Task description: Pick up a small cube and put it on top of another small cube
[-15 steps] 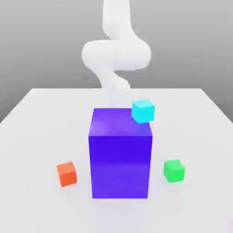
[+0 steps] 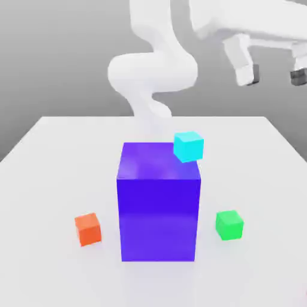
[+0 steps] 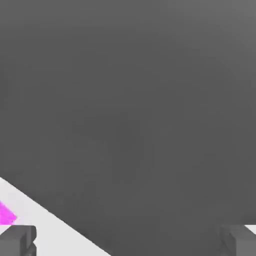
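The gripper (image 2: 271, 76) hangs spread and empty. The magenta cube (image 3: 6, 214) lies far below the fingertips (image 3: 17, 239). A careless descent could knock it away.

The white desk (image 2: 48, 156) carries a large blue-violet block (image 2: 159, 216), an orange cube (image 2: 88, 229), a green cube (image 2: 229, 225) and a magenta cube (image 3: 6, 214).

Gripper (image 2: 273, 76) high, fingers wide apart
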Action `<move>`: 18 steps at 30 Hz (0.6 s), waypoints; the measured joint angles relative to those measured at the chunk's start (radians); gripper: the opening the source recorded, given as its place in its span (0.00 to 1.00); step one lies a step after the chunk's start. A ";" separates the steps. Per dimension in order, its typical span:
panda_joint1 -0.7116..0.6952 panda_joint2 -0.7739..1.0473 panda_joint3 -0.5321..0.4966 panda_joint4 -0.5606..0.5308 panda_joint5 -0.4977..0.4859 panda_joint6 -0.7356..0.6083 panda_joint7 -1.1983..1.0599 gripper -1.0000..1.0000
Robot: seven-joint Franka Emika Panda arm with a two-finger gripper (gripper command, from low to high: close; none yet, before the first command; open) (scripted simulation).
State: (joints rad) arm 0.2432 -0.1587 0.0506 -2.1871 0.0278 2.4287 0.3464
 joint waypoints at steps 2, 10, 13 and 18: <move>0.027 0.073 0.016 0.013 -0.004 0.015 -0.046 0.50; 0.110 0.364 0.064 0.064 -0.056 0.073 -0.207 0.50; 0.137 0.474 0.085 0.083 -0.092 0.094 -0.256 0.50; 0.187 0.658 0.102 0.118 -0.162 0.141 -0.314 0.50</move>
State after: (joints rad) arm 0.4302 0.4997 0.1527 -2.0692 -0.1346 2.5697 0.0321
